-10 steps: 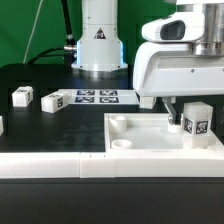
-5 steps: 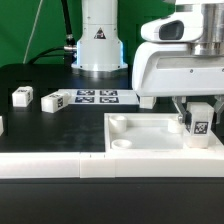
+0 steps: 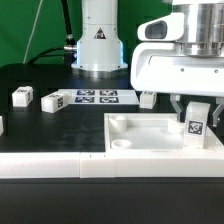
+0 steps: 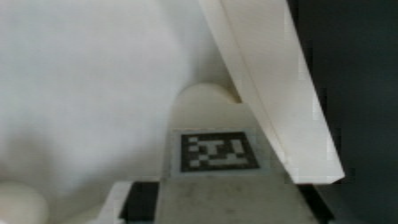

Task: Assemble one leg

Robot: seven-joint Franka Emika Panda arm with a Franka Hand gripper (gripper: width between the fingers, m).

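Here the gripper (image 3: 197, 108) holds the leg (image 3: 196, 124), tag outward.

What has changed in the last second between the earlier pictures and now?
The tool stayed in place and shut on the leg, keeping the leg at the near right corner of the white tray part. The grasp went from open to closed. The two loose legs and the marker board stayed put.
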